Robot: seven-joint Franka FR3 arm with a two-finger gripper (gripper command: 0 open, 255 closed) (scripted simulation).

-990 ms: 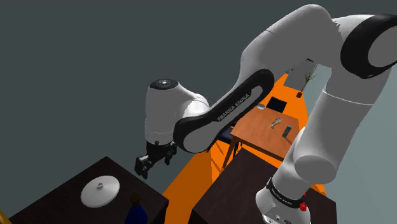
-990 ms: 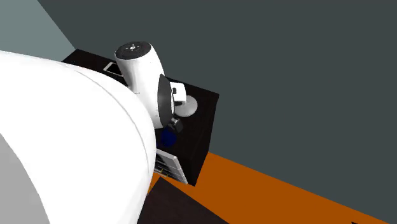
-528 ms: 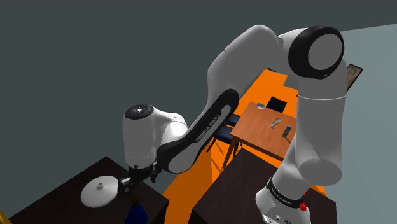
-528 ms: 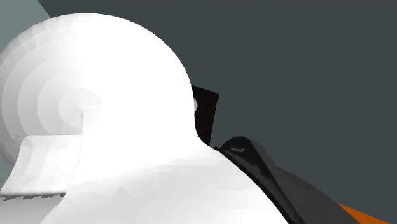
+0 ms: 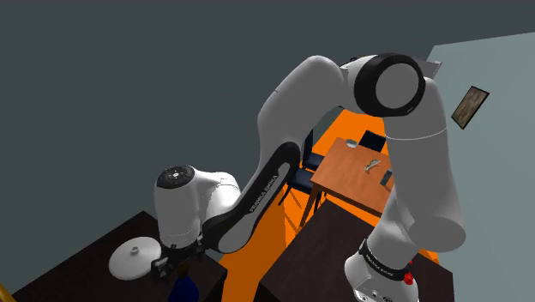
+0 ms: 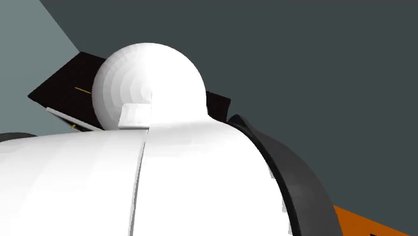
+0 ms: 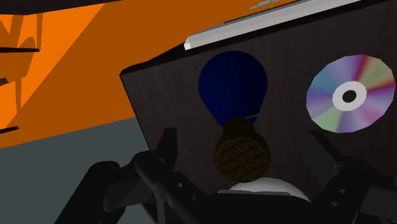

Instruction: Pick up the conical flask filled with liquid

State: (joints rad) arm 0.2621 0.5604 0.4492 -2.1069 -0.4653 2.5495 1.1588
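One arm [image 5: 279,167] folded low, end effector [image 7: 242,149] spread — over flask [image 7: 232,79]

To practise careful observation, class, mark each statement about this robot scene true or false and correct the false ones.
1. The black two-finger hand is open, its fingers flanking the dark-blue conical flask. True.
2. The flask's mouth is uncovered. False: a dark brown round stopper plugs it.
3. The rainbow-sheened round disc lies on the orange floor. False: it lies on the dark table, beside the flask.
4. A brown wooden table stands farther off on the orange floor. True.
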